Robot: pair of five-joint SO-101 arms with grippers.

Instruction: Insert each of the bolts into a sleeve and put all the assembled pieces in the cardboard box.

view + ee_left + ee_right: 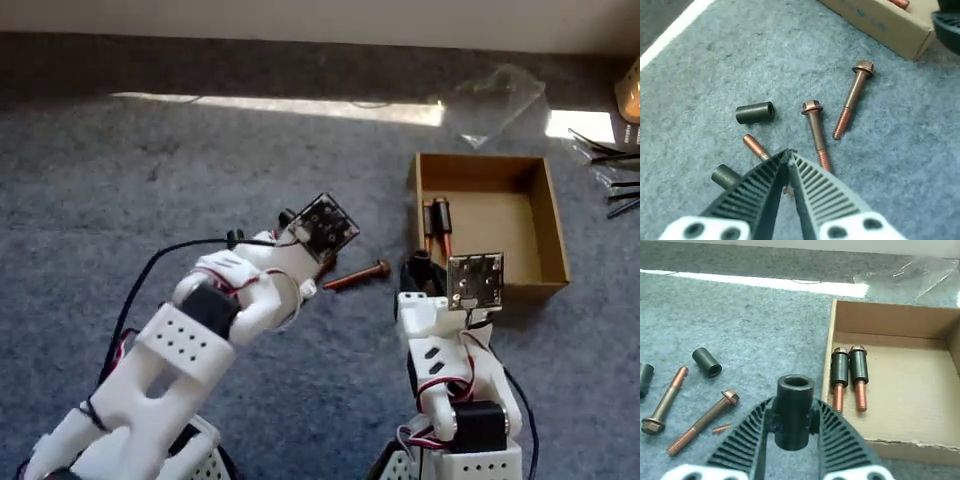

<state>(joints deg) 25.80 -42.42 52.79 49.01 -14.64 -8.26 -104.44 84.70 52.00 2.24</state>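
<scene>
Copper bolts lie loose on the carpet (pixel 900 165) around the left claw (pixel 788 154). One bolt (pixel 815 132) is just ahead of its tip, a second bolt (pixel 852 100) lies beyond that toward the box (pixel 880 22), and a third bolt (pixel 756 146) runs in under the tip. This claw's fingers are drawn together with their tips meeting. They do not pinch that third bolt. One spare sleeve (pixel 755 112) lies ahead of the claw and to one side, and another spare (pixel 725 176) is close beside one finger.

The right claw (pixel 794 407) grips a sleeve (pixel 795 390) upright, with the open bore facing up. The box wall (pixel 900 320) is just beyond it, and two assembled pieces (pixel 841 370) (pixel 858 367) lie side by side on the box floor.

I judge the step in hand to be the third assembly, with the sleeve presented and waiting for its bolt. The next move calls for the left claw to take a bolt near its head, leaving the threaded end free. It then has to line that end up squarely over the bore. A tilted entry would likely jam on the rim.
</scene>
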